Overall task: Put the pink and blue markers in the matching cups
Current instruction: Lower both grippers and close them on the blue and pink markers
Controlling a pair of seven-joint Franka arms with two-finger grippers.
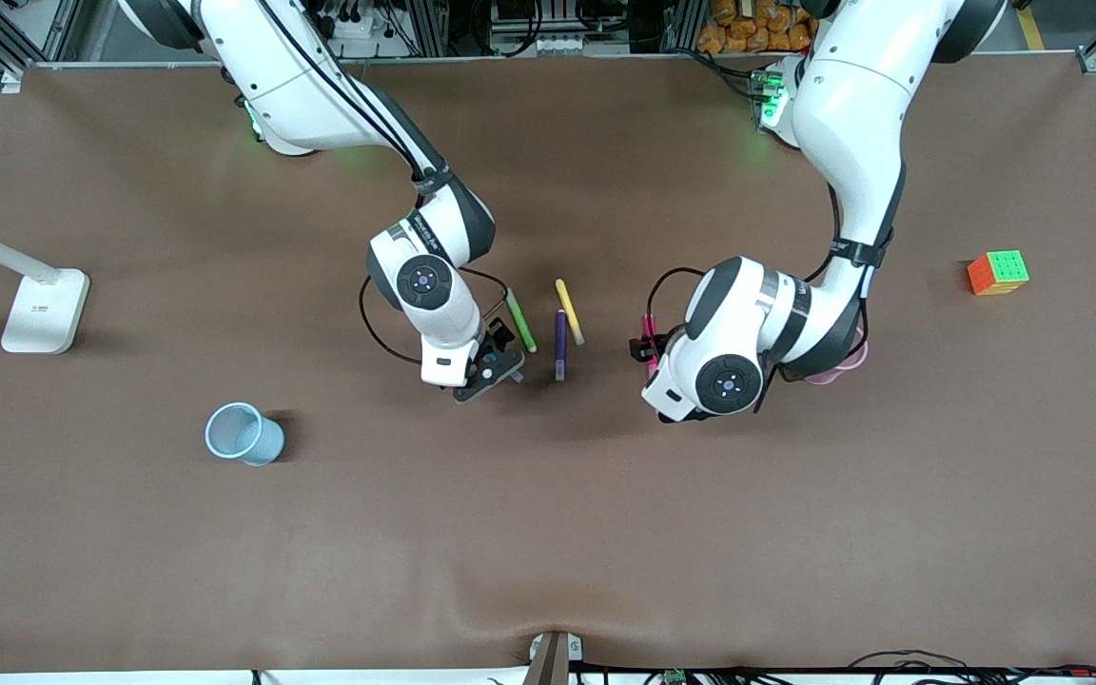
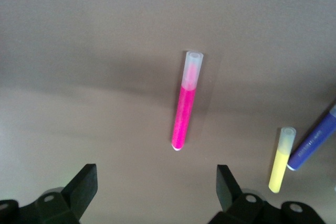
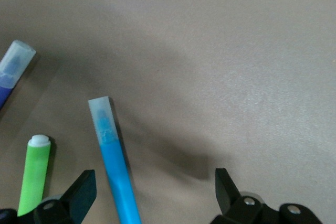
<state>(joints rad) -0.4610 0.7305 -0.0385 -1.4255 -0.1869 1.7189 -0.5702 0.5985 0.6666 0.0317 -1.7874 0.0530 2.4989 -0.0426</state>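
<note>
The left end effector [image 2: 156,192] hangs spread wide, gripping nothing, over the pink marker [image 2: 185,111] lying flat on the surface [image 1: 548,533]. The right end effector [image 3: 155,192], equally wide and empty, hovers over the blue marker [image 3: 115,163], whose lower end is cut off. The blue cup [image 1: 244,434] stands well away; the pink cup [image 1: 843,366] is mostly hidden under the left arm.

No legible text appears in any view. The purple marker [image 2: 313,144] carries a line of pale print along its barrel, and the right arm [image 1: 422,231] bears a dark lettered band; neither can be read.
</note>
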